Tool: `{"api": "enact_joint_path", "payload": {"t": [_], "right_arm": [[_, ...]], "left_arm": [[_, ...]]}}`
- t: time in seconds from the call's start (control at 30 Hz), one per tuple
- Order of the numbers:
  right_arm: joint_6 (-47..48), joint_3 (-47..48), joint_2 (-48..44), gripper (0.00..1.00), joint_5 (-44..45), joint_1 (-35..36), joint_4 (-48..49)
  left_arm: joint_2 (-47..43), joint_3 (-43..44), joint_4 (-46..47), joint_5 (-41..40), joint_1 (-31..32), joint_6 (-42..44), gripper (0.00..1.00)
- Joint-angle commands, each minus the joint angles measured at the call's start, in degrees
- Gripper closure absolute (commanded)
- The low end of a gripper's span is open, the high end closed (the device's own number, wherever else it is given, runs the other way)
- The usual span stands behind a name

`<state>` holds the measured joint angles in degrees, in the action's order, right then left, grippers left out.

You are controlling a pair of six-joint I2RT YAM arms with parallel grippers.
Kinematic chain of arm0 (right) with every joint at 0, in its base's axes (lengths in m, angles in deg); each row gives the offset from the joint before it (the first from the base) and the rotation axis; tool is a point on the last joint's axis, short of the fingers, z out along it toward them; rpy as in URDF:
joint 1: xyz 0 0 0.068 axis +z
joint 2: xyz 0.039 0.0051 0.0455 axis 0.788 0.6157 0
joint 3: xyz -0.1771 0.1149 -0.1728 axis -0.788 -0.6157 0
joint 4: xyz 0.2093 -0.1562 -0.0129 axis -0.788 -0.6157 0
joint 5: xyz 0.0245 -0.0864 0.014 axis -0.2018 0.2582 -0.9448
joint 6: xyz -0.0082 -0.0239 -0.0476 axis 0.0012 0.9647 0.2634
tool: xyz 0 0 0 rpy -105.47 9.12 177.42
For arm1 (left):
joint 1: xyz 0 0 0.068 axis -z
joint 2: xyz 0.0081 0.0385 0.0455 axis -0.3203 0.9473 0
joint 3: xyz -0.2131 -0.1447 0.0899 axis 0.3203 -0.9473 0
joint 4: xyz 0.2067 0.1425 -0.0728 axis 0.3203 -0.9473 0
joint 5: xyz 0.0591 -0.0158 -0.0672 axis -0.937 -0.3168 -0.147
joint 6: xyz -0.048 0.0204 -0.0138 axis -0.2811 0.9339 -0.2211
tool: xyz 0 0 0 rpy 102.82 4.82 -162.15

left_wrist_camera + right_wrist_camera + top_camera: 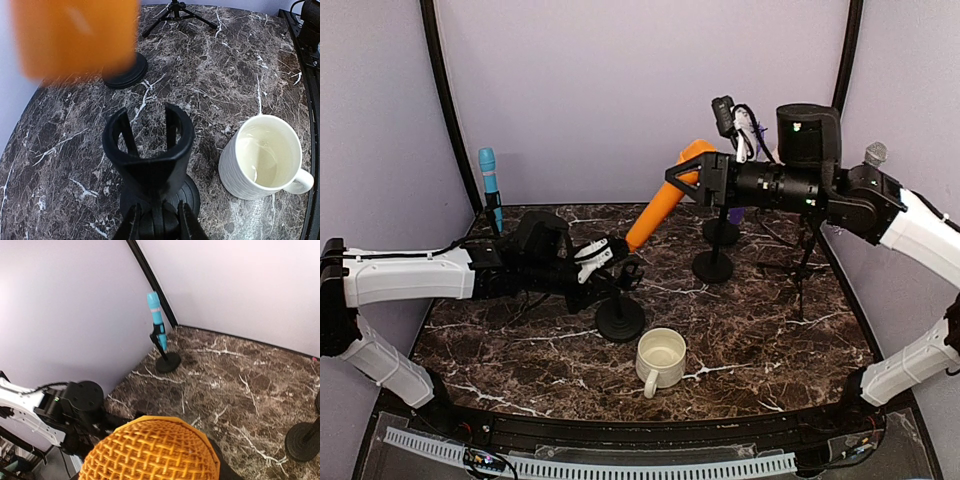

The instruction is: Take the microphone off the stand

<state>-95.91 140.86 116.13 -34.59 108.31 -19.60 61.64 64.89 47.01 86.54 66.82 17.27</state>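
Microphone point(663, 200), orange, one item. I am seeing it hanging in the air over the table point(760, 340). It is tilting, with its mesh head point(152, 452) up toward 1 o'clock and its smooth tail pointing down toward 7 o'clock. It is sitting outside the stand's clip point(150, 140), its tail ending near the clip's top.

Right fingers point(682, 186): these are gripping the microphone near its head end and carrying it clear of the table.

Left fingers point(131, 226): these are pressing together on the stem of the stand point(620, 318), just under the clip. The left arm is reaching in from 9 o'clock.

Stand: black, with a round base resting flat on the marble pattern near the table's centre. The U-shaped clip is facing upward with its two prongs apart.

Mug point(660, 360): white and ribbed, standing upright at 5 o'clock from the stand's base, near it but apart. Its handle is pointing toward 7 o'clock in the overhead view.

Blue microphone point(488, 175): sitting upright in its own stand at the table's 10 o'clock corner, well apart from the others.

Two more round black bases point(713, 266): these are standing at 1 o'clock from the centre, under the right arm.

Tripod point(800, 262): black, standing at 2 o'clock near the right edge.
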Motion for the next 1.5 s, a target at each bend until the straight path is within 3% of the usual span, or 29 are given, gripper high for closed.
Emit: {"api": "enact_joint_path", "payload": {"t": [0.0,0.33,0.5,0.67,0.9,1.03,1.17,1.3,1.47], "right_arm": [[-1.1,2.7,-3.2,0.80,2.8,-0.1,5.3],[-6.5,2.7,-10.5,0.80,19.3,-0.1,-8.8],[-12.5,-5.0,-17.7,0.79,23.4,-0.1,-14.4],[-18.3,-13.2,-21.9,0.78,24.5,-0.7,-20.2],[-18.4,-20.6,-24.5,0.77,7.7,-9.2,-25.7],[-18.8,-24.0,-25.1,0.77,-2.4,-10.2,-26.3],[-20.5,-28.6,-26.1,0.77,-11.7,-10.7,-23.6],[-25.7,-37.8,-26.0,0.77,-22.1,-10.9,-12.4],[-28.6,-43.9,-24.5,0.77,-22.2,-10.9,-4.9]], "left_arm": [[2.1,-1.6,-10.4,-4.1,-0.4,1.2,1.00],[-7.2,-1.4,-9.9,-12.0,-2.8,-5.6,1.00],[-15.1,-1.4,-14.1,-9.9,-12.2,-12.1,1.00],[-19.3,-2.3,-19.9,-15.2,-20.7,-12.5,1.00],[-20.3,-2.9,-20.8,-15.3,-34.9,-16.6,1.00],[-19.9,-3.1,-20.4,-11.6,-45.3,-18.5,1.00],[-20.1,-3.5,-19.6,-9.7,-51.4,-19.4,1.00],[-19.9,-4.6,-18.6,-8.1,-54.2,-19.9,1.00],[-19.3,-6.7,-17.6,-11.3,-54.7,-20.5,1.00]]}}
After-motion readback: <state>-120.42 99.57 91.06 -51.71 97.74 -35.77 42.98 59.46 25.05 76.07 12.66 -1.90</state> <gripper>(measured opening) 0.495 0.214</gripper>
